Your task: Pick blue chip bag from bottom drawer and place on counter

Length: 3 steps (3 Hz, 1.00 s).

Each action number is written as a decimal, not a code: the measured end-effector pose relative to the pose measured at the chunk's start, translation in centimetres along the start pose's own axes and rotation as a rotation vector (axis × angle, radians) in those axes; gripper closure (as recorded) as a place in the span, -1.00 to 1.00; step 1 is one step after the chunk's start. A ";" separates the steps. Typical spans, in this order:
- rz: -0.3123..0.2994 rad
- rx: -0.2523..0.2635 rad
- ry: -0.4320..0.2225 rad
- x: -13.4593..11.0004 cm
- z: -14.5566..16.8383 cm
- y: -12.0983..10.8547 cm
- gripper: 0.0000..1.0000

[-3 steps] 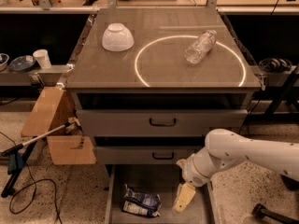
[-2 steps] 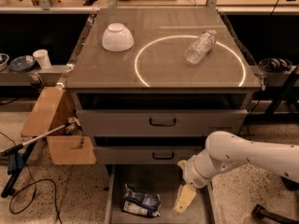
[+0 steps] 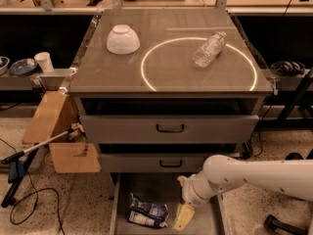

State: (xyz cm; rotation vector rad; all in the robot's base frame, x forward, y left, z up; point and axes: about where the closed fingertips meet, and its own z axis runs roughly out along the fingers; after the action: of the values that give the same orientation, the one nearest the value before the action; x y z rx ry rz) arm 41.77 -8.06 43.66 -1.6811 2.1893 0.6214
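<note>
The blue chip bag [image 3: 147, 213] lies on the floor of the open bottom drawer [image 3: 203, 224], toward its left side. My gripper [image 3: 182, 218] hangs inside the drawer just right of the bag, pale fingers pointing down, apart from the bag. The white arm [image 3: 254, 176] reaches in from the right. The counter [image 3: 171, 67] above carries a bright white ring.
A white upturned bowl [image 3: 123, 38] and a clear plastic bottle [image 3: 209, 48] lie on the counter. Two shallower drawers with black handles [image 3: 170, 128] are above the open one. A cardboard box [image 3: 51, 133] and a long-handled tool [image 3: 34, 149] are on the floor at left.
</note>
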 end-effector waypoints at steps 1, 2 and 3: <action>0.006 -0.008 -0.001 0.0 1.7 -1.0 -1.00; 0.004 -0.010 -0.004 -0.5 4.0 -3.0 -1.00; 0.014 -0.057 -0.024 -2.0 9.1 -6.1 -1.00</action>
State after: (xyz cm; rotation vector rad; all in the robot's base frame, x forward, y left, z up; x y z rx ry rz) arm 48.03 -3.09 35.95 -1.6786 2.1875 0.7102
